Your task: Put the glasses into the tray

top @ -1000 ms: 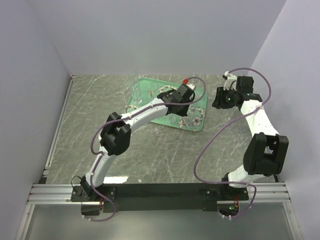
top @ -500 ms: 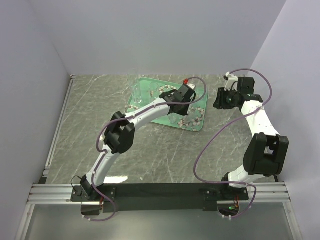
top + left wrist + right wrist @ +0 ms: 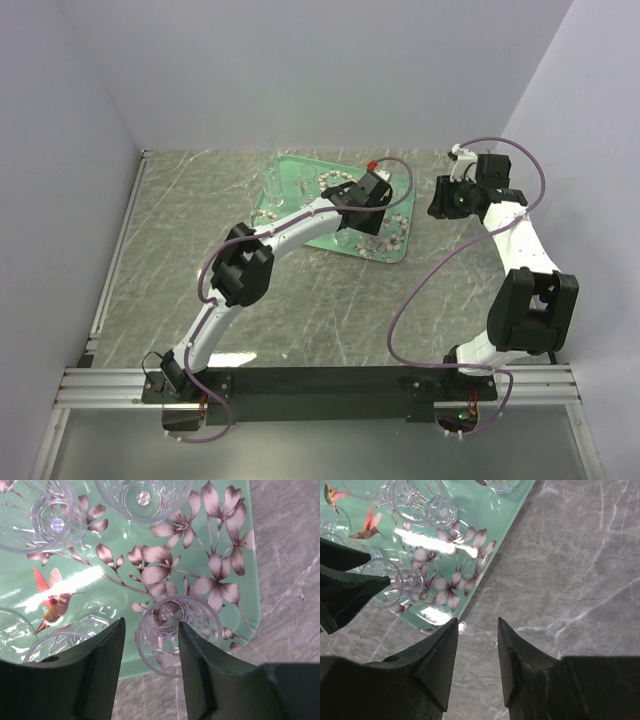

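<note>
The mint-green tray [image 3: 115, 545] with white blossoms and small birds holds several clear glasses. One glass [image 3: 172, 630] stands upright near the tray's corner. My left gripper [image 3: 150, 622] hangs open over it, with one finger over the glass's mouth, the other outside, and a gap to its wall. Two more glasses [image 3: 37, 517] [image 3: 142, 497] stand farther in. From above, the left gripper [image 3: 352, 222] is over the tray's [image 3: 290, 175] right part. My right gripper [image 3: 477, 622] is open and empty above the table just off the tray [image 3: 485, 510]. In the right wrist view the glass [image 3: 395, 582] shows beside the left gripper's fingers [image 3: 345, 587].
Grey marbled tabletop [image 3: 200, 230] surrounds the tray. Pale walls close off the back and both sides. The right arm [image 3: 520, 250] stands along the right wall. A metal rail [image 3: 120, 250] runs along the table's left edge.
My left gripper has opened from shut, letting go of the glass that now stands on the tray near its corner. The right arm has barely moved.
</note>
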`<state>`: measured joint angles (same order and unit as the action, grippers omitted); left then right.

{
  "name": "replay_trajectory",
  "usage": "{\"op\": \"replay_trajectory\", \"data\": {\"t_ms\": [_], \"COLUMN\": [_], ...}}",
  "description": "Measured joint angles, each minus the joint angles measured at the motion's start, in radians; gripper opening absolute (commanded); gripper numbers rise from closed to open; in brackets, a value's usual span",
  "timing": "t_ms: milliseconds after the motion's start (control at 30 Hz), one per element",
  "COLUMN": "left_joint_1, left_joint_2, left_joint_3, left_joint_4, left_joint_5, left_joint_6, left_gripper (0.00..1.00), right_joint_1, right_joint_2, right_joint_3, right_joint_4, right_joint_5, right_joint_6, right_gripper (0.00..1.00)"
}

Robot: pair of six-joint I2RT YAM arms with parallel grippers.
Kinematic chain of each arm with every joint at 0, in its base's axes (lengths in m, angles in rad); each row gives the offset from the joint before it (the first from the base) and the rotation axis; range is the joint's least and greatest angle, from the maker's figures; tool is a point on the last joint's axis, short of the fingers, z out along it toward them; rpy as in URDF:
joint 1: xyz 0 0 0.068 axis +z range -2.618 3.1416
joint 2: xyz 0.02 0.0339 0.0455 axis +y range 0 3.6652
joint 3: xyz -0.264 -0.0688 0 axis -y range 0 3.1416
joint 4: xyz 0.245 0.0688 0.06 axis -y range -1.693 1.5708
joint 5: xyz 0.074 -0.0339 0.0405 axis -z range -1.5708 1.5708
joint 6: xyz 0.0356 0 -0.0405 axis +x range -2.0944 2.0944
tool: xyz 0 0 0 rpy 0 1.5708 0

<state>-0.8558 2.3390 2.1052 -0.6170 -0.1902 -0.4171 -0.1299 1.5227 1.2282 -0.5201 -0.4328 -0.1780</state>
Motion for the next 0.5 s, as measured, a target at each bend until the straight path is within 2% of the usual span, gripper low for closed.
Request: {"op": "replay_trajectory", "data": {"t_ms": [200, 333, 367, 500], "left_joint_1": [0.0, 0.0, 0.0, 0.0], "left_joint_2": [-0.024, -0.124, -0.158, -0.29], "left_joint_3": [-0.01, -0.067, -0.084, -0.131], "left_joint_4": [0.018, 0.052, 0.068, 0.123], "left_joint_5": [0.002, 0.01, 0.014, 0.026], "left_joint_6": [-0.006, -0.016, -0.022, -0.026], "left_gripper": [0.68, 0.79, 0.86, 0.92], "right_joint_1": [0.0, -0.001, -0.001, -0.004], "right_joint_2": [-0.035, -0.065, -0.076, -0.142], "right_joint_3": [0.0, 0.0, 0.0, -0.004], "right_joint_4": [-0.009, -0.015, -0.015, -0.014], "right_joint_5": [0.008, 0.03, 0.037, 0.059], "right_joint_6": [-0.014, -0.03, -0.034, -0.053], "right_gripper": [0.45, 0.45, 0.45, 0.46]}}
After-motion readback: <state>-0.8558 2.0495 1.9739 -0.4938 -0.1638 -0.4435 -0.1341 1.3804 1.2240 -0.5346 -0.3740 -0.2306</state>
